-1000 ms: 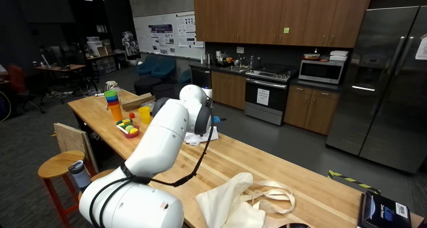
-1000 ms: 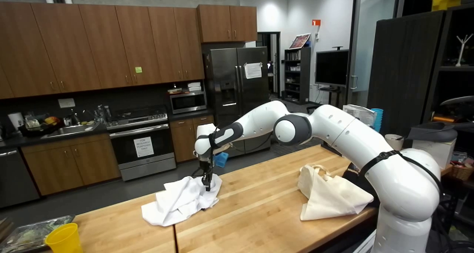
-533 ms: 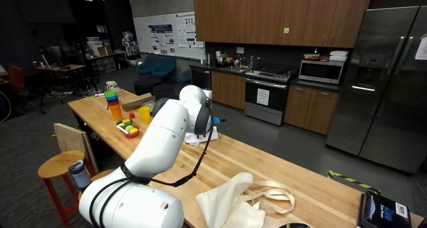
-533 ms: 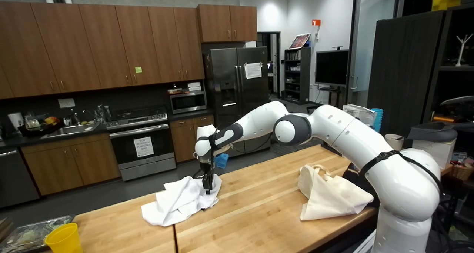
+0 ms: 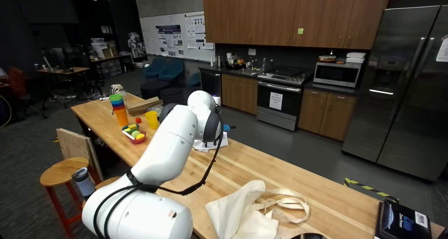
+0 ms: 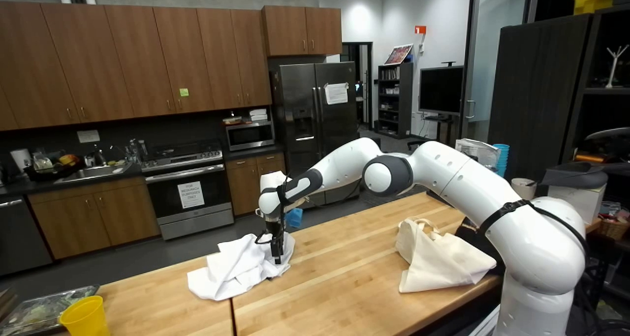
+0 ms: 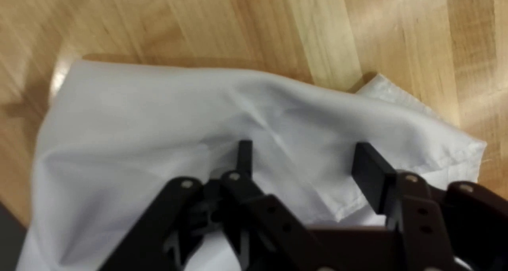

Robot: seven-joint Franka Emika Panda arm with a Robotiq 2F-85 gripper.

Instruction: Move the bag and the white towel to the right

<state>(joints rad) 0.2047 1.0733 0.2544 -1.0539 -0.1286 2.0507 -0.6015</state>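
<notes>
1. Picking up the white towel [image 7: 178,112] seems to be the step in hand: centre a ridge of cloth between the jaws, press down gently, close, then lift slowly so the soft fabric doesn't slip.
2. Your claw [image 7: 303,150] has its jaws well apart, gripping nothing.
3. The towel lies crumpled directly below the claw, on the worktop [image 6: 344,277]; whether they touch, you cannot tell.
4. The bag [image 6: 438,262] lies well apart from the claw, to its right in an exterior view.

Claw [image 7: 304,152] lower now over the white towel [image 7: 151,108], its jaws newly parted
</notes>
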